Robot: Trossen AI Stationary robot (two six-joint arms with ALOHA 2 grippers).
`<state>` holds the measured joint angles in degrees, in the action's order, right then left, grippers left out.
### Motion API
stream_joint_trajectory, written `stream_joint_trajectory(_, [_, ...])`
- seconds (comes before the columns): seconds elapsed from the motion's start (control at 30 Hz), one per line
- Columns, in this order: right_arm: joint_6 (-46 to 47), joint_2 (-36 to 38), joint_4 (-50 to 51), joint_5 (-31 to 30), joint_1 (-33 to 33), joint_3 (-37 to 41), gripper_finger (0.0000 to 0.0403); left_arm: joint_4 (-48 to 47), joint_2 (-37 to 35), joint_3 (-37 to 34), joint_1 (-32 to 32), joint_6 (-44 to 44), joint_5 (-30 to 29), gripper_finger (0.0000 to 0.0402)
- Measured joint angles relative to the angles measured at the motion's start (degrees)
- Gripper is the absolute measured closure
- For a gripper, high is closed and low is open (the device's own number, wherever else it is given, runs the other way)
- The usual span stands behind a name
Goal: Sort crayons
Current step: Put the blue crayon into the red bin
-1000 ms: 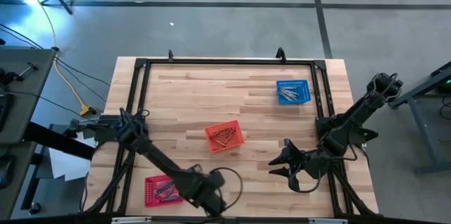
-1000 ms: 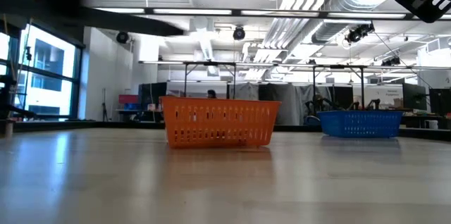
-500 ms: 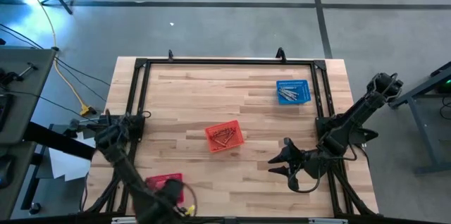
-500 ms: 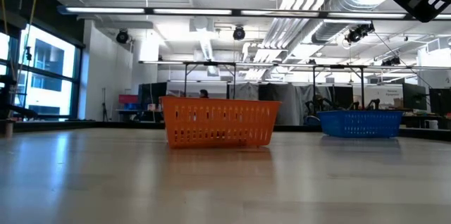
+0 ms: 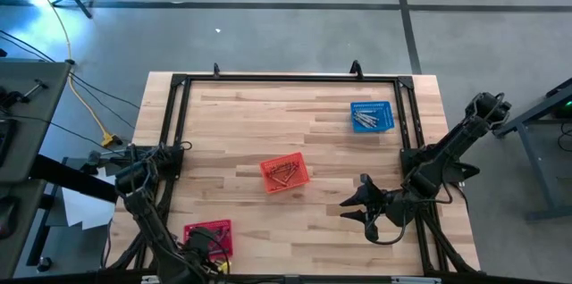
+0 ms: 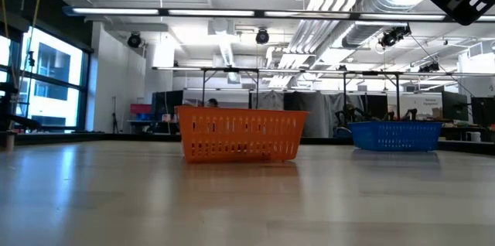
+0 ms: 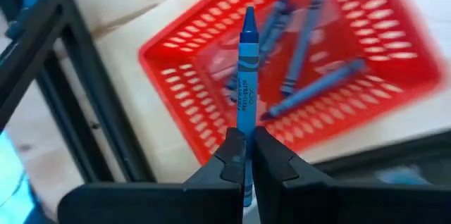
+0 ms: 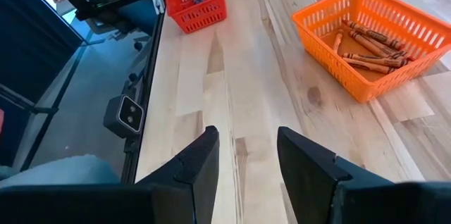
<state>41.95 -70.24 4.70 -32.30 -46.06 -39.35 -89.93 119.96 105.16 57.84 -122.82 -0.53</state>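
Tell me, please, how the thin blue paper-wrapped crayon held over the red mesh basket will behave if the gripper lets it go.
The blue crayon stands straight out from the shut left gripper, so it is probably stiff. It looks round and thin, so it would likely roll. Held only at one end, it may pivot or slip. It should fall among the other blue crayons in the red mesh basket.

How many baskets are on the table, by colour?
Red basket: 1
Orange basket: 1
Blue basket: 1
Total: 3
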Motion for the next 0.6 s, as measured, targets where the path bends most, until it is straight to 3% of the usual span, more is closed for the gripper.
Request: stream_joint_trajectory(0.6, [-1.12, 0.0, 0.27, -0.49, 0.81, 0.0, 0.0263, 4.62, 0.02, -8.24, -1.88, 0.41, 1.08, 0.0401])
